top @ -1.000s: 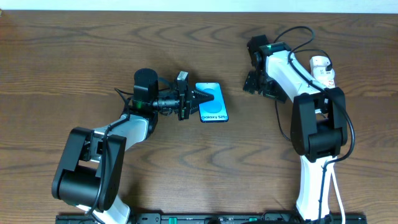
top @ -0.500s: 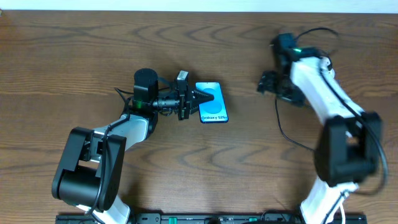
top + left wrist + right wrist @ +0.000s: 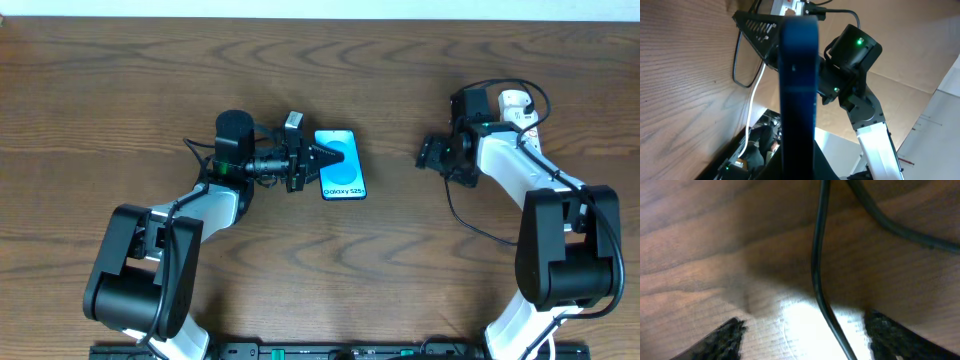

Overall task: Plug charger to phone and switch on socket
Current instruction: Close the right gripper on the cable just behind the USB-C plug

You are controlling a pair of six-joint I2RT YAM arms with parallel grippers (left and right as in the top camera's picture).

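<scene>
The phone (image 3: 342, 166) has a bright blue screen and sits at the table's middle. My left gripper (image 3: 318, 161) is shut on its left side. In the left wrist view the phone (image 3: 799, 75) shows edge-on between the jaws. The white socket (image 3: 514, 104) lies at the far right, behind my right arm. The charger's thin black cable (image 3: 452, 210) curves over the table below my right gripper (image 3: 430, 156). In the right wrist view this cable (image 3: 818, 275) runs between the open fingers of my right gripper (image 3: 805, 335), close above the wood. The plug tip is out of view.
Another stretch of the charger's black cable (image 3: 890, 225) crosses the right wrist view's top right. A white cord (image 3: 753, 100) and a black cable loop (image 3: 737, 70) lie on the wood in the left wrist view. The right arm (image 3: 850, 55) stands beyond the phone there.
My right gripper has moved to the right and a little toward the front, and the right arm has swung round. The left gripper and the phone have not moved.
</scene>
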